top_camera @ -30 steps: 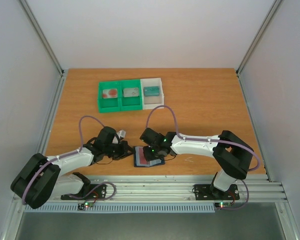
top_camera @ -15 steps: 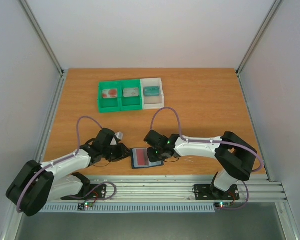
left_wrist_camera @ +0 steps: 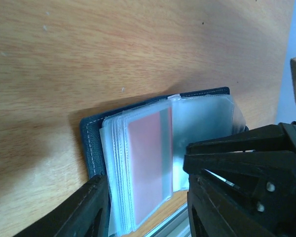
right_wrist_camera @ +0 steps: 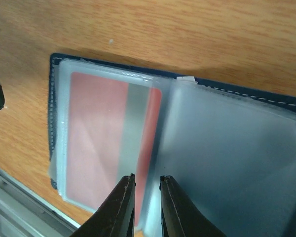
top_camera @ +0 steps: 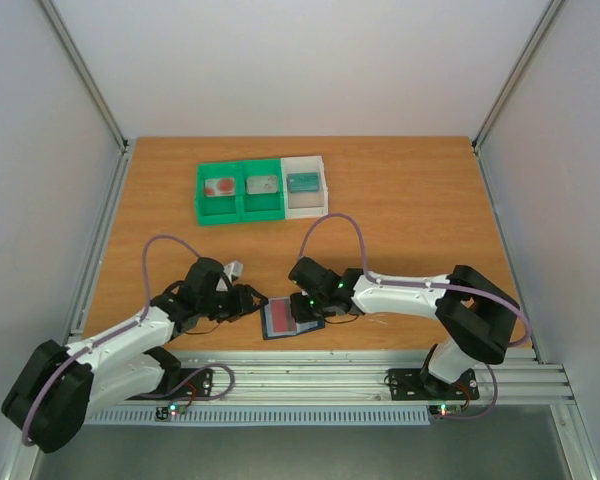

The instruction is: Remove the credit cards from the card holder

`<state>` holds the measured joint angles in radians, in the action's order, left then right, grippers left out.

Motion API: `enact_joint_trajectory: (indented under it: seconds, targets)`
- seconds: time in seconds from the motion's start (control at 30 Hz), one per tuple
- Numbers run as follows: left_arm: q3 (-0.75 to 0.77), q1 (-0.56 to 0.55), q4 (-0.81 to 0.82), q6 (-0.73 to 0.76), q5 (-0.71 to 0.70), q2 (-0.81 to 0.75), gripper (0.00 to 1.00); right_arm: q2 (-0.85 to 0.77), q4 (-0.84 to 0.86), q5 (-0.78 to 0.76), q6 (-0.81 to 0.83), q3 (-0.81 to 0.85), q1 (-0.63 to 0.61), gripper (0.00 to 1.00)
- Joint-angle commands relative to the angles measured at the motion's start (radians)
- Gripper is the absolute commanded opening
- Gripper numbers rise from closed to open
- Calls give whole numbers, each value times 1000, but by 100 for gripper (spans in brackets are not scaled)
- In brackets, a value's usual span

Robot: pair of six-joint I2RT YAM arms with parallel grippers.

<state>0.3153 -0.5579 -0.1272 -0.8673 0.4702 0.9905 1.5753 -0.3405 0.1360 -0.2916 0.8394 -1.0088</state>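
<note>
The card holder (top_camera: pixel 269 323) lies open near the table's front edge, its clear sleeves fanned out. A red credit card (top_camera: pixel 280 318) with a grey stripe sits inside the top sleeve, seen close in the left wrist view (left_wrist_camera: pixel 145 158) and the right wrist view (right_wrist_camera: pixel 98 133). My left gripper (top_camera: pixel 254 303) is at the holder's left side, open, with its jaws (left_wrist_camera: pixel 145 197) straddling the sleeve stack's corner. My right gripper (top_camera: pixel 302 312) is over the holder's middle. Its jaws (right_wrist_camera: pixel 147 176) stand narrowly apart, with the card's red edge showing in the gap.
A green-and-white compartment tray (top_camera: pixel 242 205) stands at the back left. It holds a pale card with a red blotch (top_camera: pixel 218 187), a grey one (top_camera: pixel 262 184) and a teal one (top_camera: pixel 302 181). The metal rail (top_camera: pixel 330 365) runs just below the holder.
My left gripper has opened around the sleeves. The holder has slid slightly left and toward the front edge, and the right gripper has stayed over it.
</note>
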Motion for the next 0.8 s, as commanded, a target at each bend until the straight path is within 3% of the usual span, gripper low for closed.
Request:
enact_joint_trajectory:
  seconds: [0.0,0.2,0.77]
  targets:
    - [-51,-3,205,-51,76,64,47,48,21,30,-13,23,4,15]
    - [-81,-3,340,-95,122,120,51,77,6,22,-11,17,9,13]
    - [-56,-3,293,-105,86,35,56,91,-5,19,-28,2,23,12]
